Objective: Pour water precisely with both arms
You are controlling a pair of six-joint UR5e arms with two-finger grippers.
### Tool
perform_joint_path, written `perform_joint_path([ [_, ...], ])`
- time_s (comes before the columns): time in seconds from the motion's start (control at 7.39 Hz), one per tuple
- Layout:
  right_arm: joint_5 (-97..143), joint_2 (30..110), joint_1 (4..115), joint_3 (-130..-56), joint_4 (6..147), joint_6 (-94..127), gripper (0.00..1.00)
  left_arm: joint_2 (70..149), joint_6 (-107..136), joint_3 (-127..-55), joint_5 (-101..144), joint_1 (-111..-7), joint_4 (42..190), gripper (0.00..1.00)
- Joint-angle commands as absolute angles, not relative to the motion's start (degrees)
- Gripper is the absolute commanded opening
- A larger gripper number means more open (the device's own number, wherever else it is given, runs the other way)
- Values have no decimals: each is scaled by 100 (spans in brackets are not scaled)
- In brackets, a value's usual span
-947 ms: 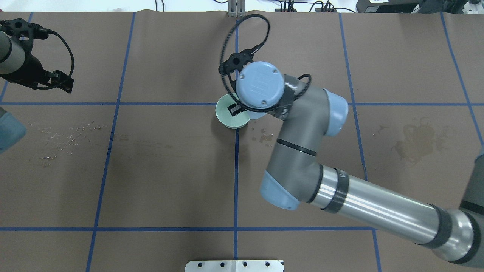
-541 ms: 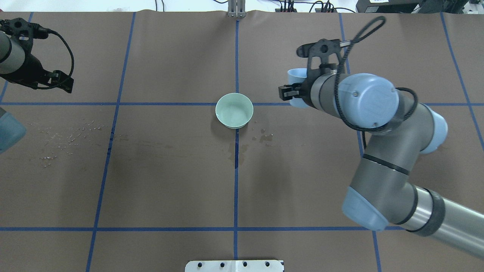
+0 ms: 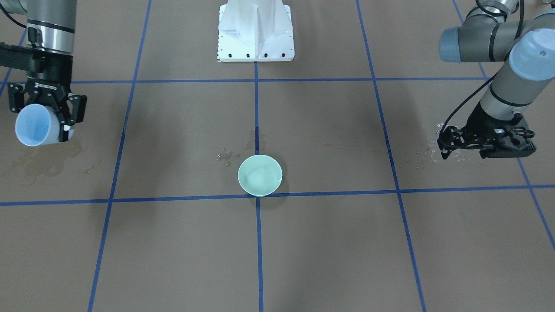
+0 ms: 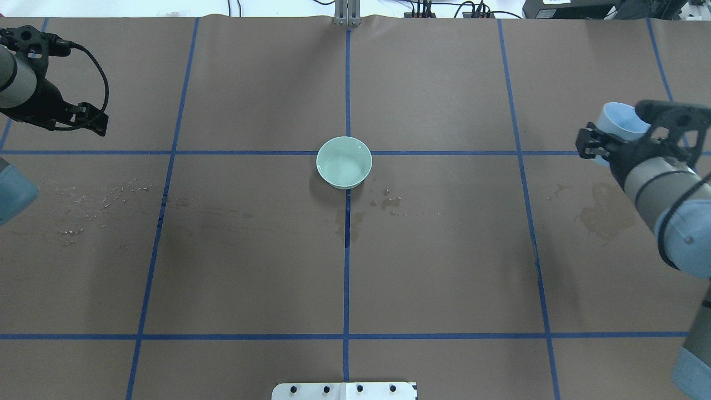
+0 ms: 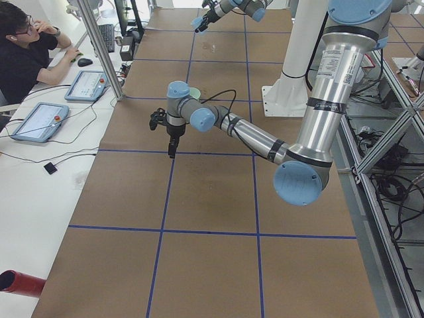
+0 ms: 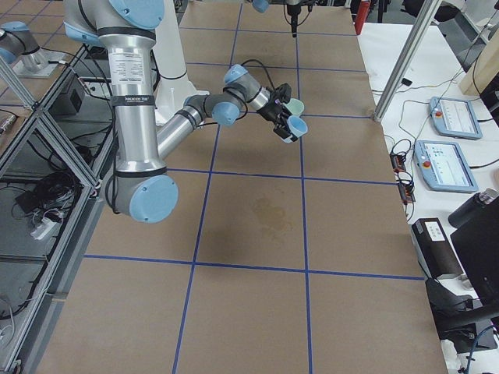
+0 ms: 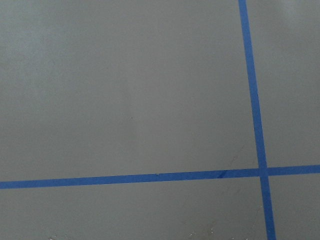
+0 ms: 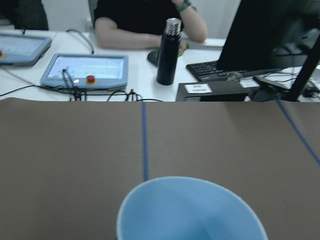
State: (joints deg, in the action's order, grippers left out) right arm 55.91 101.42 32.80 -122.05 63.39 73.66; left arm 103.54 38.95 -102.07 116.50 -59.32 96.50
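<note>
Pale-blue plastic cup [image 3: 32, 126] (round rim, smooth tapered walls) sits clamped in the right gripper [image 3: 43, 118]. I cannot tell the left gripper's [image 4: 94, 123] spread. Water [image 4: 343, 165] glints faintly inside the glossy mint bowl [image 4: 345, 185] at mid-table.

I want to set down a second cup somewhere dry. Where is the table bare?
Bare and dry: the far squares beyond the green bowl, and the near strip either side of the white pedestal. Less good: droplets by the left hand, the damp stain under the right hand holding the blue cup, splashes beside the bowl.
</note>
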Motion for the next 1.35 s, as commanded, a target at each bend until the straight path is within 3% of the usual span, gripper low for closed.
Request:
perform_joint_path([
  [0.0,4382,11302,2736,-10619,3458,7611,0,10371,4095,-10230,11654,-5924,9650,100],
  [0.27,3739,11303,2122,-9942,3059,7968,0,10362,4192,-10283,11654,-5915,9650,100],
  [0.95,2657,11303,1004,-9792,3059,8209,0,10345,4192,-10274,11654,-5915,9650,100],
  [1.22,2296,11224,800,-9346,3050,8621,0,10353,4192,-10266,11654,-5915,9650,100],
])
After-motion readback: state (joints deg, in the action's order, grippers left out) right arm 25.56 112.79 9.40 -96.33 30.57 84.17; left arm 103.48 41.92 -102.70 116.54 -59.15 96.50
